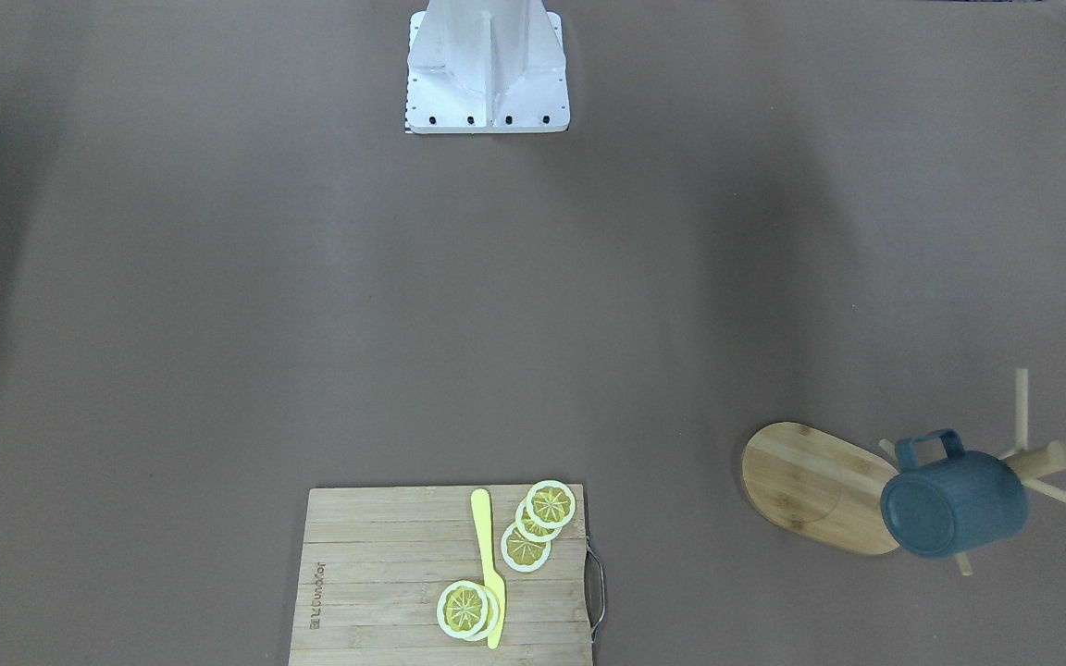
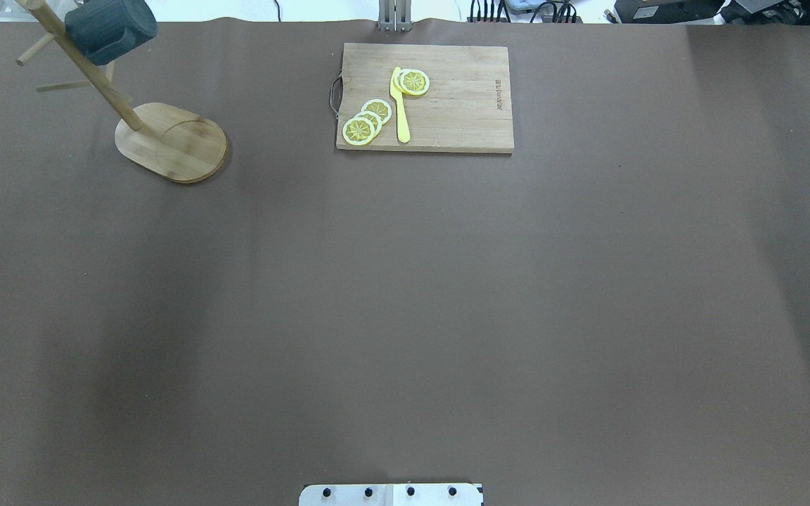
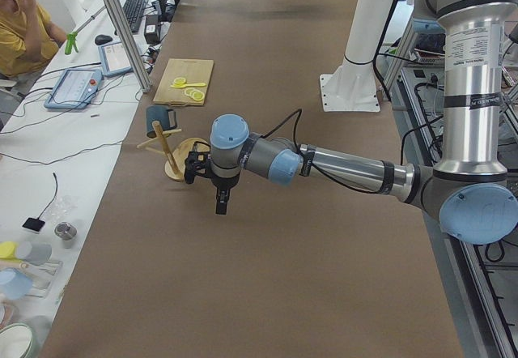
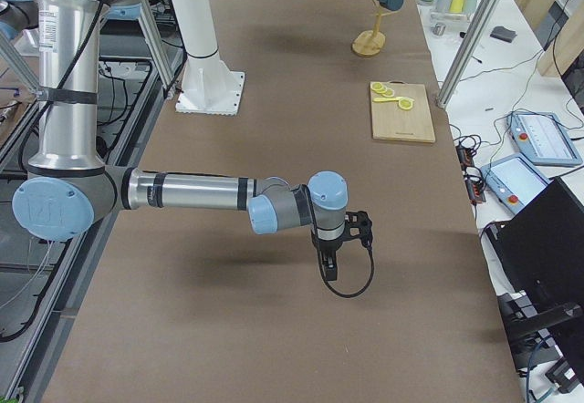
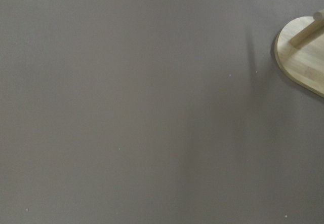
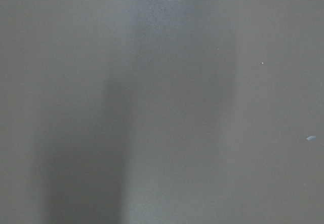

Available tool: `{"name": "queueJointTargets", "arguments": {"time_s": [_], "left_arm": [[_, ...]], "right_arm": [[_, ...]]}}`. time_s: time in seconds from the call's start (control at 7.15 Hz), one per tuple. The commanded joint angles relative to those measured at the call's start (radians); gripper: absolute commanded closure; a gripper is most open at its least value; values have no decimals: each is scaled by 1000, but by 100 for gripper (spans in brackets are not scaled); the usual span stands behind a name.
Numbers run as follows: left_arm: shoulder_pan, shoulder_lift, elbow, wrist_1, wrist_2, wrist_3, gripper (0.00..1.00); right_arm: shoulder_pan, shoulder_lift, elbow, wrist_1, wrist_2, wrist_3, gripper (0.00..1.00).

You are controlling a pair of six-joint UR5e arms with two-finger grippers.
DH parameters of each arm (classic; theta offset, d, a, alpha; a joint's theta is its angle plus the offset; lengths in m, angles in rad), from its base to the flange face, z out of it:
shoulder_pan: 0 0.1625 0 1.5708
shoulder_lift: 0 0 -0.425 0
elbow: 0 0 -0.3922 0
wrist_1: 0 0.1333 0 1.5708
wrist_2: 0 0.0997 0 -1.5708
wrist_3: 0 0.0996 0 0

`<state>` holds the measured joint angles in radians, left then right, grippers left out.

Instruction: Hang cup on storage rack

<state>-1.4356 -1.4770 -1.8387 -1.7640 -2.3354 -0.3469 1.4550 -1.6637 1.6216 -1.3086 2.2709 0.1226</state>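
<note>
The dark slate-blue cup (image 1: 954, 504) sits mouth-first over a peg of the bamboo storage rack (image 1: 811, 486), its bottom facing outward. It also shows high on the rack in the overhead view (image 2: 110, 28), above the oval base (image 2: 173, 140). My left gripper (image 3: 221, 204) shows only in the left side view, hovering above the table beside the rack (image 3: 172, 154) and apart from the cup (image 3: 159, 118); it is open. My right gripper (image 4: 328, 262) hovers over bare table far from the rack (image 4: 369, 43); it is open. The left wrist view shows only part of the base and the post.
A rectangular wooden cutting board (image 2: 426, 98) with lemon slices (image 2: 366, 123) and a yellow knife (image 2: 400, 105) lies at the table's far middle. The white robot base (image 1: 487, 65) stands at the near edge. A person (image 3: 20, 26) sits beside the table's far side.
</note>
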Motion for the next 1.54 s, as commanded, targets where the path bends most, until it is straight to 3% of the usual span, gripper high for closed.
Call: {"name": "queueJointTargets", "arguments": {"time_s": [0.0, 0.14, 0.7, 0.98, 1.4], "left_arm": [[4, 73, -106, 11, 10, 25, 2], [6, 89, -140, 9, 10, 23, 2], [4, 92, -45, 6, -4, 25, 2], [-9, 89, -24, 9, -83, 25, 2], [-31, 95, -23, 9, -82, 26, 2]], "right_arm": [[28, -25, 1, 6, 29, -4, 0], [31, -31, 6, 6, 24, -5, 0], [31, -33, 7, 6, 22, -1, 0], [30, -25, -2, 3, 25, 12, 0], [30, -19, 0, 28, 36, 11, 0]]}}
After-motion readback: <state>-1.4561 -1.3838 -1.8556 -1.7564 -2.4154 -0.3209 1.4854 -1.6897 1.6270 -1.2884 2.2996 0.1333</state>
